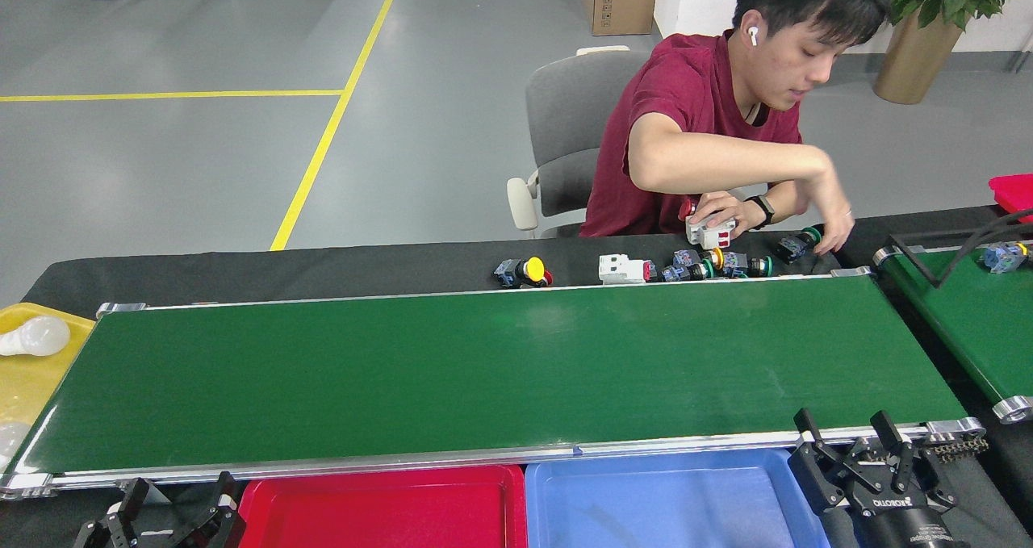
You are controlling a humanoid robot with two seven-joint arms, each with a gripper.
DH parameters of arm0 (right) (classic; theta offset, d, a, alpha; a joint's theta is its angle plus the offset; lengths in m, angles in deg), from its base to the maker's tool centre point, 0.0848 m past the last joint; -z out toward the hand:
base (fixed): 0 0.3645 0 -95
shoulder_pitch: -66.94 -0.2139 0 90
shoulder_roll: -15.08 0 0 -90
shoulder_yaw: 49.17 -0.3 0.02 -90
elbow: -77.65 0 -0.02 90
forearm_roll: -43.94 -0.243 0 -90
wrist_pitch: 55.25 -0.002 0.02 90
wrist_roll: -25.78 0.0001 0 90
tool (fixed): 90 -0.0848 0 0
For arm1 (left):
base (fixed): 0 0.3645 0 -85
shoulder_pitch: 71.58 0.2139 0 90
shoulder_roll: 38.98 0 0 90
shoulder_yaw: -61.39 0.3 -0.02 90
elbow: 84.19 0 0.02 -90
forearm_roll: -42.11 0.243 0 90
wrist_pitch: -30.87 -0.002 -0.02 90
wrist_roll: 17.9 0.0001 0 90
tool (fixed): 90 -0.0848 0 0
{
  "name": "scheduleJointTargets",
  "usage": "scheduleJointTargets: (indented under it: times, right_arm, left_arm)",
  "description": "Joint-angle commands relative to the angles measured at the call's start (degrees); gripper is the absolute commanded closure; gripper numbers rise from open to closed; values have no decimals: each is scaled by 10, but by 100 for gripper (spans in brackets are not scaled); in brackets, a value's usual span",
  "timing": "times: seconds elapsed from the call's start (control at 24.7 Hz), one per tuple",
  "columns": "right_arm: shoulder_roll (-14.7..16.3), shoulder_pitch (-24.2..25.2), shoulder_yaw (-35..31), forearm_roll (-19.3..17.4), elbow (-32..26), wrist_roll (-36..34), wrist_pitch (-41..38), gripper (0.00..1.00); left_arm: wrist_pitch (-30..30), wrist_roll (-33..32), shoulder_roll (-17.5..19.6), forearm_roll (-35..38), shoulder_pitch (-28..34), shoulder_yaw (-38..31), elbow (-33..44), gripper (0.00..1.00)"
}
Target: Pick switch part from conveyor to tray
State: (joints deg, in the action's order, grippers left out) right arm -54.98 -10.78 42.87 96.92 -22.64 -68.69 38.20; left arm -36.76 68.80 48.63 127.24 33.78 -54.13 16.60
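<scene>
Right fingers (854, 433) spread open, empty; left fingers (173, 499) also apart, empty, partly cut off. Switch parts (686, 264) sit on the desk (323, 269) beyond the bare conveyor (500, 370), some hidden under a person's hands (718, 209).

Right claw (857, 433) bottom right, fingers spread, holding nothing, just beside blue tray (670, 504) on its left. Left claw (173, 504) bottom left, fingers apart, empty, red tray (387, 509) just right of it. Conveyor (484, 370) beyond both claws, belt bare. Switch parts (646, 269) on black surface (323, 269) past the belt's far rail, under a person's hands (722, 209).
</scene>
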Motion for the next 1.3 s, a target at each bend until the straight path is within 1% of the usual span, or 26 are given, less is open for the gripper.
scheduleJointTargets:
  times: [0.0,0.28,0.45,0.49,0.69,0.85,1.26]
  right_arm:
    - [4,-3,-5,0,-8,-1,-2,1]
    - [7,-2,-5,0,-9,-1,-1,1]
    - [7,-2,-5,0,-8,-1,1,1]
    - [7,-2,-5,0,-8,-1,1,1]
    - [7,-2,-5,0,-8,-1,1,1]
    - [6,-2,-5,0,-8,-1,1,1]
    - [6,-2,-5,0,-8,-2,1,1]
  left_arm:
    - [-1,2,3,0,-3,2,7,0]
    - [-2,14,5,1,-6,-1,5,0]
    - [-2,61,5,-1,-4,-5,5,0]
    - [-2,65,6,0,-3,-4,5,0]
    - [-2,65,10,3,-3,-5,6,0]
    - [-3,65,29,4,-2,-5,5,0]
    - [-4,65,30,14,0,-3,5,0]
